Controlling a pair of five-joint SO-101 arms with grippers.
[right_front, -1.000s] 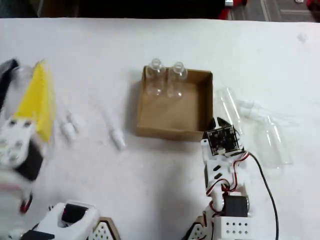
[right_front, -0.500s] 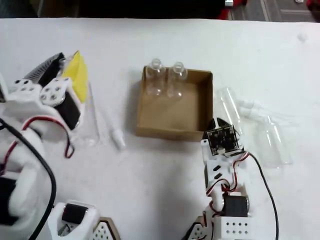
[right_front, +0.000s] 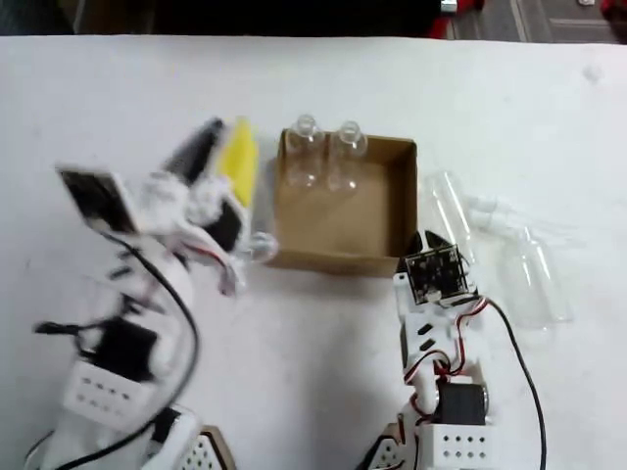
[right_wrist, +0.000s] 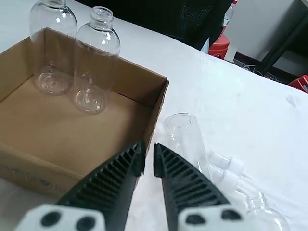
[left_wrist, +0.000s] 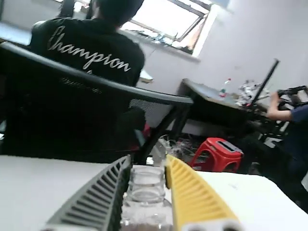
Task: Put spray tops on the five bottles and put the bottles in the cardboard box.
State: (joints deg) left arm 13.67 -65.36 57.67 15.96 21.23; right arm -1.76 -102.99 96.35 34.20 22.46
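Note:
My left gripper hovers just left of the cardboard box, shut on a clear bottle with an uncapped neck between the dark and yellow fingers. Part of that bottle shows by the box's front left corner. Two uncapped bottles stand against the box's far wall, also in the right wrist view. My right gripper rests open and empty at the box's front right corner.
Right of the box lie two clear bottles with white spray tops between them; the right wrist view shows one lying bottle and the tops just beyond the fingers.
My left arm has swung from the table's far left to the box's left side, carrying the bottle. The right arm has kept still.

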